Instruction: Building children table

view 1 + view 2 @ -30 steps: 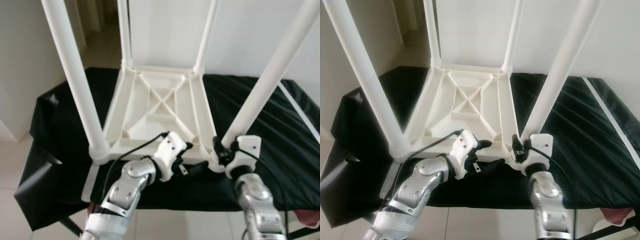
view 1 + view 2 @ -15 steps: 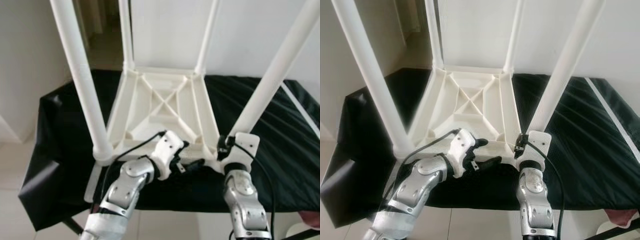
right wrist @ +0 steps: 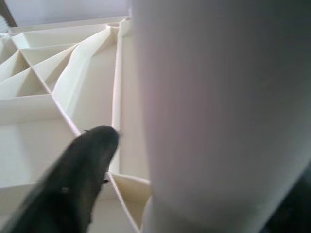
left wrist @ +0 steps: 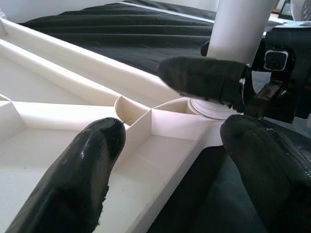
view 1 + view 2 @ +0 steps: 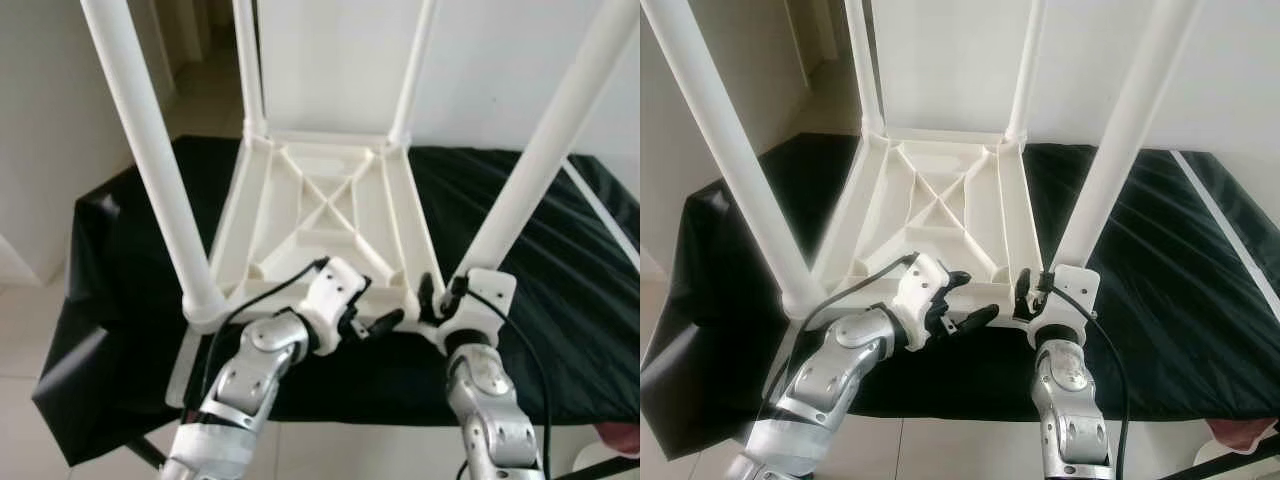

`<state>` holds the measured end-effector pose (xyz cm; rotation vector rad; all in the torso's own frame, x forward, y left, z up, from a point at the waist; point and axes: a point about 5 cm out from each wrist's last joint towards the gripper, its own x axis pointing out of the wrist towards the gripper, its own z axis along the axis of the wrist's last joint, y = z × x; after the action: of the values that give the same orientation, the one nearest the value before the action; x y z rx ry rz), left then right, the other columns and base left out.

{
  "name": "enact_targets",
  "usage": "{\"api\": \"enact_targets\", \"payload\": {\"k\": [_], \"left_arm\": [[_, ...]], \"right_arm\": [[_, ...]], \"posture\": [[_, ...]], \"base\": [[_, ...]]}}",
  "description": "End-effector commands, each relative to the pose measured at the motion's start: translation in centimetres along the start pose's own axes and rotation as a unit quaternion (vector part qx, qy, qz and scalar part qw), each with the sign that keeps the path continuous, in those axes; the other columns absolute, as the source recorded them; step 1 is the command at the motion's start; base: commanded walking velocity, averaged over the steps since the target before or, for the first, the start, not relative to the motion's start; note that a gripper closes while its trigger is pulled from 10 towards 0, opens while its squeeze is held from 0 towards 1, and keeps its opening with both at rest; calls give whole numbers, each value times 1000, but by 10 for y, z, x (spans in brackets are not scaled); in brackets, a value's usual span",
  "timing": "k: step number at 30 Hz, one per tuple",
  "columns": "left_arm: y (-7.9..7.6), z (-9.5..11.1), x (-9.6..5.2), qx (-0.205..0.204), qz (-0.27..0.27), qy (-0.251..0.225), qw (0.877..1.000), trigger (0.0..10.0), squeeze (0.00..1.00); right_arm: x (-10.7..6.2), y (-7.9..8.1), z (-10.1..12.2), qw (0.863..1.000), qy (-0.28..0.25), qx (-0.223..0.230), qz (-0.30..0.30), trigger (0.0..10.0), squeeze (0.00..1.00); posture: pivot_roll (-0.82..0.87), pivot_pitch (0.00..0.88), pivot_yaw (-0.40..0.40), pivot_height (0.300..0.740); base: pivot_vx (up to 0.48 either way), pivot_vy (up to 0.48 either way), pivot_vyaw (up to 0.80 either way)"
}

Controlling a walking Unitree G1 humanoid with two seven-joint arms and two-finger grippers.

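White plastic children table (image 5: 325,215) upside down on black cloth (image 5: 560,250) (four legs up).

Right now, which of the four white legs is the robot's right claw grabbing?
The near leg on the robot's right. The right gripper sits at its base, where it joins the upturned tabletop. The other three legs stand free.

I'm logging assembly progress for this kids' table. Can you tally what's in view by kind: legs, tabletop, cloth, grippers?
White legs standing in the corners: 4
White upturned tabletop: 1
Black cloth: 1
Grippers: 2, the left gripper and the right gripper
Total: 8
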<state>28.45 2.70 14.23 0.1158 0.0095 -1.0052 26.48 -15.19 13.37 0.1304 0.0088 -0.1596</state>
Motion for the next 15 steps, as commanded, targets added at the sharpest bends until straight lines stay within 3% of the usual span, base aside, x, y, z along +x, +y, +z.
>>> {"api": "enact_targets", "payload": {"k": [1,6,7,11,12,13,14,15], "left_arm": [[-1,-1,1,6,3,4,1000,10000,0],[-6,-2,-1,11,-20,5,1000,10000,0],[-10,-3,-3,14,-37,5,999,10000,0],[-12,-5,-6,22,-48,10,999,10000,0],[-12,-6,-7,25,-50,13,998,10000,0],[-12,-7,-8,28,-53,16,998,10000,0],[-12,-7,-8,28,-53,16,998,10000,0],[-12,-8,-8,31,-56,18,998,10000,0]], "right_arm": [[0,4,1,1000,2,12,19,10000,1000],[0,-13,10,995,-15,-30,91,10000,1000],[0,-22,13,989,-18,-51,139,10000,1000],[-1,-32,16,980,-15,-68,188,10000,1000],[-1,-35,16,976,-11,-74,206,10000,882],[-1,-40,17,971,-7,-86,224,10000,318],[-1,-40,17,971,-7,-86,224,10000,318],[-1,-44,19,965,-1,-94,245,10000,0]], "posture": [[5,0,-37,740],[4,0,-41,740],[4,0,-43,740],[0,0,-40,740],[0,0,-40,740],[1,0,-40,740],[1,0,-40,740],[2,0,-40,740]], "base": [[0,0,0],[0,0,0],[0,0,0],[0,0,0],[0,0,0],[0,0,0],[0,0,0],[0,0,0]]}}
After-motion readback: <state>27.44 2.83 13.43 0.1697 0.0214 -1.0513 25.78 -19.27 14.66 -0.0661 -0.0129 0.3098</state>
